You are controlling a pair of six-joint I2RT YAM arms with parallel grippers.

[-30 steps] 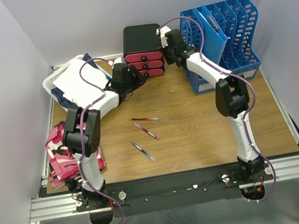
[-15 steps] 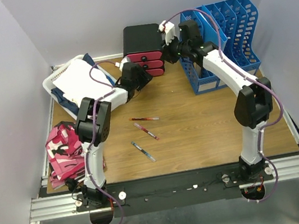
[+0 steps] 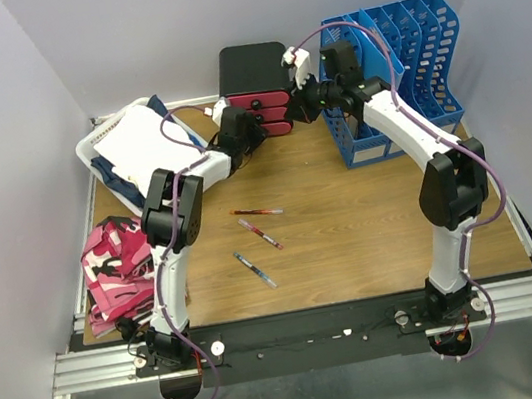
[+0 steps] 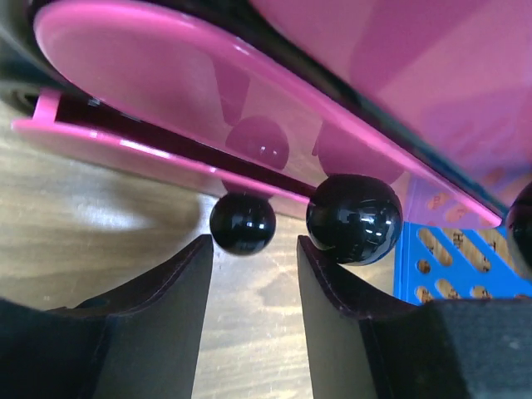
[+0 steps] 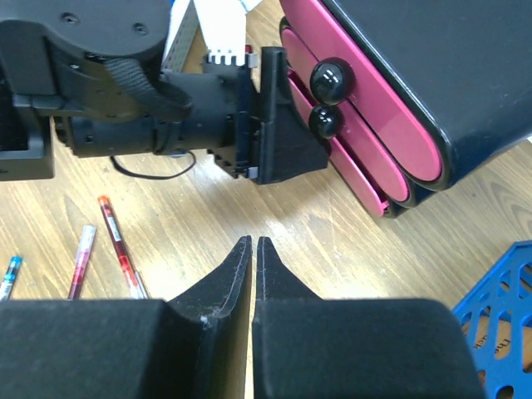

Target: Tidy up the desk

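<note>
Over the wood-grain surface [image 3: 354, 246] spread behind the front rail, the left end effector [image 4: 253, 249] stands partly open with the lowest drawer's black knob [image 4: 242, 223] at the mouth of its gap, while the right end effector [image 5: 253, 245], narrowed to a slit and holding nothing, hovers before the drawer unit [image 3: 252, 68], left of the blue file rack [image 3: 404, 46].

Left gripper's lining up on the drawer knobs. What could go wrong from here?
1. Wrong knob: one knob sits ahead of the open jaws of the left gripper, but a neighbouring knob is just above one fingertip and could get bumped or caught instead.
2. Arm clash: the right gripper, shut and empty, hovers close beside the left one at the drawer unit.
</note>
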